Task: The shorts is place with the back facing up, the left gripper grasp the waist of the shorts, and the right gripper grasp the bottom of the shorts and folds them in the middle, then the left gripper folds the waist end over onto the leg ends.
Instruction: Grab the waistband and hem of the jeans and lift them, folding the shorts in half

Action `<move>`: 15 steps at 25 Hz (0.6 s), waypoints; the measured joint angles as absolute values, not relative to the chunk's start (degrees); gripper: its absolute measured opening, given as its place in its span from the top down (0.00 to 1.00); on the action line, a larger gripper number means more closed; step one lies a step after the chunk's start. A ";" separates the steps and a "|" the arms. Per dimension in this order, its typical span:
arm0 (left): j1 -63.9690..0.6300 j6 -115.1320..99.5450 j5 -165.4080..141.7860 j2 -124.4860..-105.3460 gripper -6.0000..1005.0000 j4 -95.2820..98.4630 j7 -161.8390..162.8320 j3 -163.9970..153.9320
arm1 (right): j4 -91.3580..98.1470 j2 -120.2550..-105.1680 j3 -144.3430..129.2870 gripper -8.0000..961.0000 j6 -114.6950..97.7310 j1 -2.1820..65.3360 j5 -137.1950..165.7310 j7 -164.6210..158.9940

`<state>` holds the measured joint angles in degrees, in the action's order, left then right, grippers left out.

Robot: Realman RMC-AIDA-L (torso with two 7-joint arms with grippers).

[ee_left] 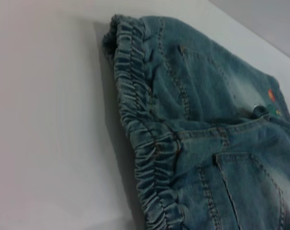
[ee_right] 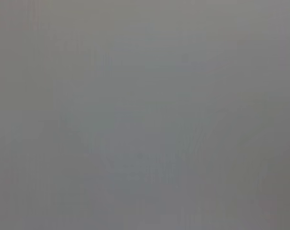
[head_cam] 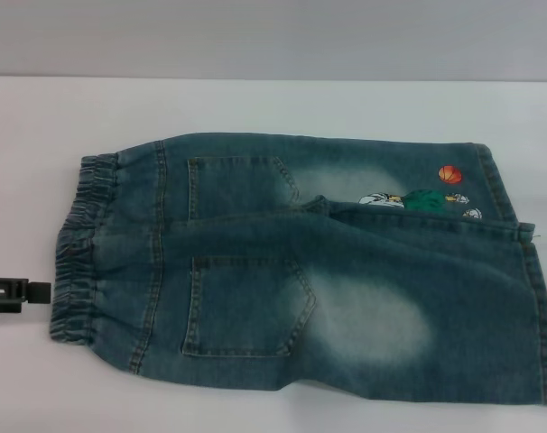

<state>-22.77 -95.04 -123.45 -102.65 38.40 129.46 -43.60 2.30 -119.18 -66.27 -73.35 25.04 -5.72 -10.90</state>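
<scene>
Now, far left, the left gripper pokes in just beside the waist, its fingers impossible to read. The shorts lie flat on the white table, pockets up, hems partly cut off. The right gripper stays unseen.

Only one piece of the robot shows, and only in the head view: the black, angular, hard-edged tip of the left gripper, at the left edge of the frame, slightly below mid-height. It reads as a flat, blocky bar with a squared-off end and a lighter slot or recess along its upper face. Whether its fingers are parted cannot be told. The right wrist view shows nothing but plain grey.
</scene>
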 joint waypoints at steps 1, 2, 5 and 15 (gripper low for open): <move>-22.93 -95.03 -123.63 -102.73 0.25 38.35 129.48 -43.66 | 2.30 -119.18 -66.27 0.42 -73.35 25.05 -5.72 -10.90; -23.17 -94.98 -123.90 -102.78 0.25 38.21 129.48 -43.78 | 2.29 -119.18 -66.26 0.42 -73.35 25.05 -5.72 -10.90; -23.34 -94.93 -124.93 -102.98 0.25 38.02 129.52 -43.72 | 2.28 -119.18 -66.26 0.42 -73.35 25.04 -5.72 -10.89; -23.51 -94.78 -126.49 -103.62 0.26 38.11 130.22 -43.81 | 2.11 -119.18 -66.27 0.42 -73.17 24.95 -5.69 -10.90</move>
<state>-23.51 -94.78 -126.49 -103.62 38.11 130.22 -43.81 2.11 -119.18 -66.27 -73.17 24.95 -5.69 -10.90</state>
